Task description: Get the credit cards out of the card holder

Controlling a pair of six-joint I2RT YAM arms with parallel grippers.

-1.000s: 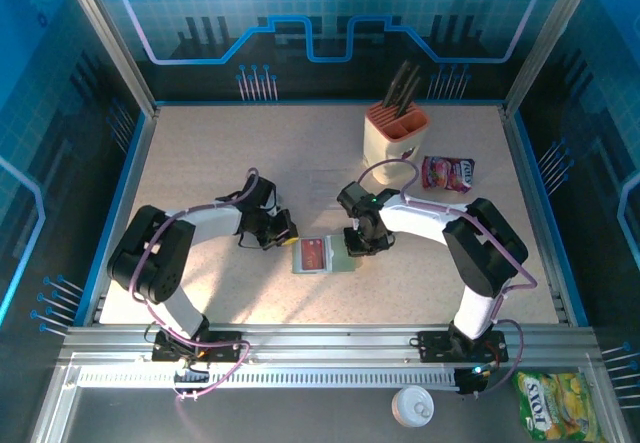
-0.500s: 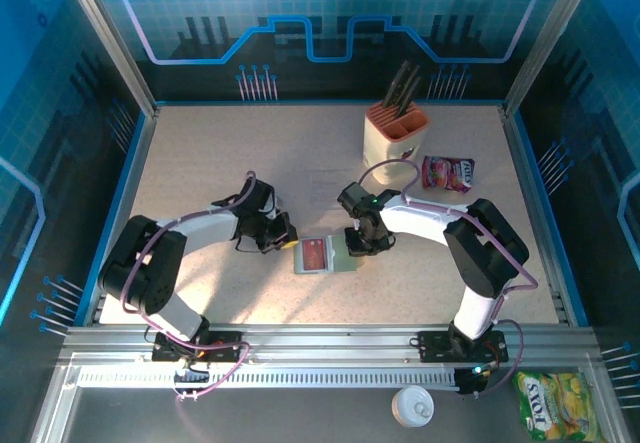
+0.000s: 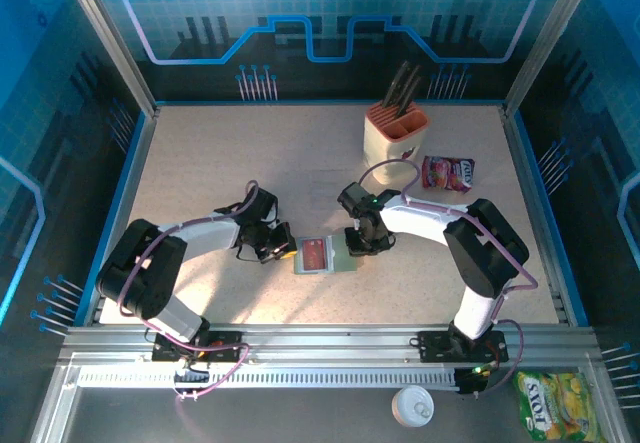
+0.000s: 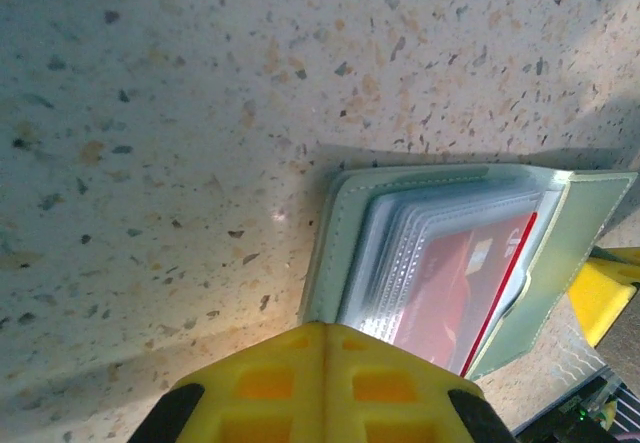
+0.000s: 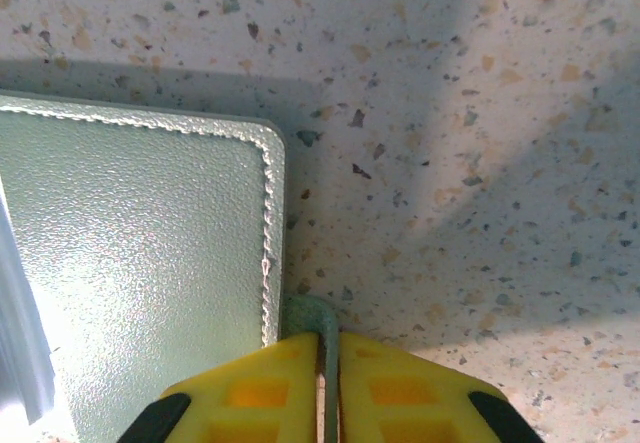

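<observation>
My two arms bend low, inward over the speckled desk (image 3: 220, 163). Left claw (image 3: 283, 248), pressed together, at the open wallet's (image 3: 343, 261) left edge; right claw (image 3: 358, 248) pinching its tab; red card (image 4: 460, 283) inside. Beyond: knife block (image 3: 395, 135), packet (image 3: 447, 174), blue walls.

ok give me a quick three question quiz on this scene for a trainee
1. True or false: the card holder lies open.
2. What are the right fingers pinching? A: the holder's tab. B: a loose card. C: the snack packet.
3. What colour is the card showing through the holder's clear sleeves?

Key: 1 true; 2 A; 3 red.
</observation>
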